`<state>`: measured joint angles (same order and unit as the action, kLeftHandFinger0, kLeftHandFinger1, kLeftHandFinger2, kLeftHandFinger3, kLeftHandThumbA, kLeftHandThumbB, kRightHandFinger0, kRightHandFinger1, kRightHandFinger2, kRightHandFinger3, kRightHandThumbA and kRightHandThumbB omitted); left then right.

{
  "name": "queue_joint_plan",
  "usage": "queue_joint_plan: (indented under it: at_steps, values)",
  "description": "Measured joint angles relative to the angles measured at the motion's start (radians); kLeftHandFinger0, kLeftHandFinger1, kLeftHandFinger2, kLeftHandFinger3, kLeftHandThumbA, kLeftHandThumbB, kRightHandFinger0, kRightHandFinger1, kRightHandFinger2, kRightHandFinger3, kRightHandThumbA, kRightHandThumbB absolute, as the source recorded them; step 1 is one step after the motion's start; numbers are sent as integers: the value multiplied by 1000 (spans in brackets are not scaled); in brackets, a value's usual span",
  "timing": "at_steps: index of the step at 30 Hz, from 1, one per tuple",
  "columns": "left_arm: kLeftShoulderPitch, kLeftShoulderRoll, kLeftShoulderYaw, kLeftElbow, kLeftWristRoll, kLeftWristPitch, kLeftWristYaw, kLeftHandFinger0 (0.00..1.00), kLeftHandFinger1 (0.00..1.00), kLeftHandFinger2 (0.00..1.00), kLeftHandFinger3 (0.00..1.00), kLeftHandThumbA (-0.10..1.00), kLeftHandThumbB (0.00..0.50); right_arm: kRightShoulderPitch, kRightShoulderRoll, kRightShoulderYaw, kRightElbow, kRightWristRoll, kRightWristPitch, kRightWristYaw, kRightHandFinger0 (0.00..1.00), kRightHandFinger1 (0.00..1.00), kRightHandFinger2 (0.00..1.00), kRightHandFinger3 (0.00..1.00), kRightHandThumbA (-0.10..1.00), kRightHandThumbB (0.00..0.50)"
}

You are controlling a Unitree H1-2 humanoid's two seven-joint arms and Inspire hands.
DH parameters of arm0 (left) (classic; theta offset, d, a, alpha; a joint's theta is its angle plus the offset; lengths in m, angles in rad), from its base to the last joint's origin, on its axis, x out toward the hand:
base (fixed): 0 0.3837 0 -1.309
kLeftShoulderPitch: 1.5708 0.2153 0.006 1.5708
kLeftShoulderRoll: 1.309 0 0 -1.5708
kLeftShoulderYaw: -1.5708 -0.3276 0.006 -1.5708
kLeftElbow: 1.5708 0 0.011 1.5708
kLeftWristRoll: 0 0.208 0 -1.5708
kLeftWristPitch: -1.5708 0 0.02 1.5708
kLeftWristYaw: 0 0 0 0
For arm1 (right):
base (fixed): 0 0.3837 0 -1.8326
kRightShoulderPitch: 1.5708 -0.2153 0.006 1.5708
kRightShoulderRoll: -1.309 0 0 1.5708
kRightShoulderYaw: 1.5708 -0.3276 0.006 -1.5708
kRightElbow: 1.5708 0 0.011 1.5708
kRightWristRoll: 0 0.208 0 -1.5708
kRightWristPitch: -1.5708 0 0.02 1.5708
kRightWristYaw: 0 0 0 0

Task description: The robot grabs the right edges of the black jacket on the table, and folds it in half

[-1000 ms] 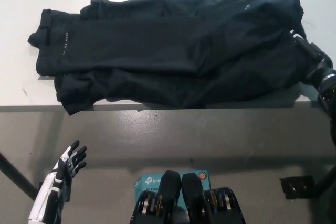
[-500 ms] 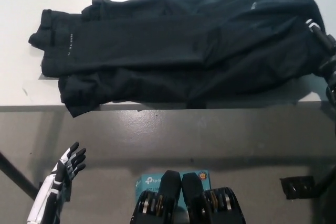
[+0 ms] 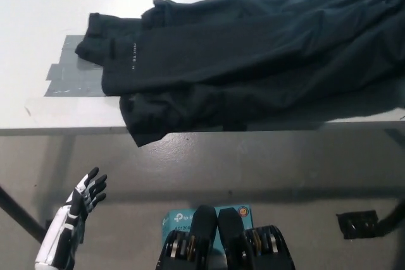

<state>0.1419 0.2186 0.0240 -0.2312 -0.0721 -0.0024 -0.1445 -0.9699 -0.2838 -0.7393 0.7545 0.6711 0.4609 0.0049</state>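
On the white table [image 3: 44, 4], the black jacket [image 3: 253, 67] lies stretched across the upper part of the head view, its right portion running out past the picture's right edge and rising toward the top corner, as if lifted there (what lifts it cannot be seen). Its left end, with a sleeve bearing small white lettering [image 3: 135, 47], sits near some grey tape patches [image 3: 73, 71] on the tabletop, and a lower corner of the cloth hangs a little over the table's front edge. No black right hand shows anywhere in the frame, so whether it grips the garment's right edge cannot be told. Down at the lower left, below the table's level and well apart from the jacket, the white left hand [image 3: 85, 195] rests idle, its fingers spread and holding nothing. Judging by the layout, the fold is at most begun: the jacket is drawn out lengthwise, no half lies over the other, and carrying the right edge across to the left end remains to be done.
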Motion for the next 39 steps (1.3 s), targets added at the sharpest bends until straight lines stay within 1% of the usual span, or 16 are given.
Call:
queue_joint_plan:
  at_steps: [1, 7, 12, 13, 17, 18, 20, 21, 22, 23, 26, 28, 33, 34, 36, 39]
  values:
    - [0, 1, 0, 0, 0, 0, -1, 1000, 1000, 1000, 1000, 1000, 261, -2, 0, 3, -1, 0, 0, -3, 0, 162, 611, 1000, -100, 43]
    - [1, 3, 0, 0, 0, -1, -8, 1000, 1000, 1000, 1000, 1000, 255, -45, 23, 104, -41, -14, -6, -2, 0, 116, 610, 1000, -100, 101]
    - [1, 5, 1, 0, 0, -1, -14, 1000, 1000, 1000, 1000, 1000, 252, -109, 54, 266, -93, -67, -9, -2, 0, 139, 599, 712, -100, 107]
    - [1, 5, 1, 0, 0, -1, -14, 1000, 1000, 1000, 1000, 1000, 251, -118, 60, 294, -100, -76, -11, -1, 0, 172, 655, 743, -100, 86]
    - [3, 5, 1, 0, 1, 0, -14, 1000, 1000, 1000, 1000, 1000, 268, -166, 85, 426, -104, -126, -18, 15, 0, 262, 690, 811, -100, 115]
    - [3, 6, 1, 0, 2, 0, -14, 1000, 1000, 1000, 1000, 1000, 267, -182, 92, 463, -101, -140, -19, 23, 0, 247, 696, 1000, -100, 111]
    - [3, 7, 1, -1, 2, 1, -15, 1000, 1000, 1000, 1000, 1000, 260, -214, 107, 507, -92, -160, -19, 30, 0, 89, 493, 1000, -100, 141]
    - [3, 7, 1, -1, 2, 1, -15, 1000, 1000, 1000, 1000, 1000, 259, -232, 120, 530, -90, -170, -19, 31, 0, 62, 473, 1000, -100, 143]
    - [3, 8, 1, -1, 1, 1, -15, 1000, 1000, 1000, 1000, 1000, 259, -245, 128, 543, -89, -175, -19, 33, 0, 72, 467, 588, -100, 161]
    - [3, 8, 1, -1, 1, 1, -15, 1000, 1000, 1000, 1000, 1000, 261, -263, 140, 566, -88, -185, -19, 36, 0, 62, 461, 470, -100, 156]
    - [2, 9, 0, -1, 1, 2, -18, 1000, 1000, 1000, 1000, 1000, 268, -303, 172, 638, -74, -219, -21, 57, 0, 155, 491, 395, -100, 157]
    - [3, 10, -1, -2, 2, 4, -20, 1000, 1000, 1000, 1000, 1000, 270, -333, 199, 706, -52, -255, -31, 75, 0, 195, 526, 459, -100, 162]
    - [2, 11, -3, -2, 2, 9, -29, 1000, 1000, 1000, 1000, 1000, 242, -366, 258, 847, 18, -336, -71, 124, 0, 152, 423, 285, -100, 210]
    - [2, 12, -3, -2, 2, 10, -31, 1000, 1000, 1000, 1000, 1000, 248, -368, 266, 876, 32, -355, -83, 131, 0, 155, 448, 370, -100, 194]
    - [2, 13, -3, -2, 2, 10, -33, 1000, 1000, 1000, 1000, 1000, 246, -372, 292, 905, 76, -379, -107, 146, 0, 225, 536, 272, -100, 168]
    - [-1, 18, -6, -2, 4, 13, -36, 1000, 1000, 1000, 1000, 1000, 254, -374, 338, 921, 128, -404, -139, 169, 0, 327, 664, 427, -100, 180]
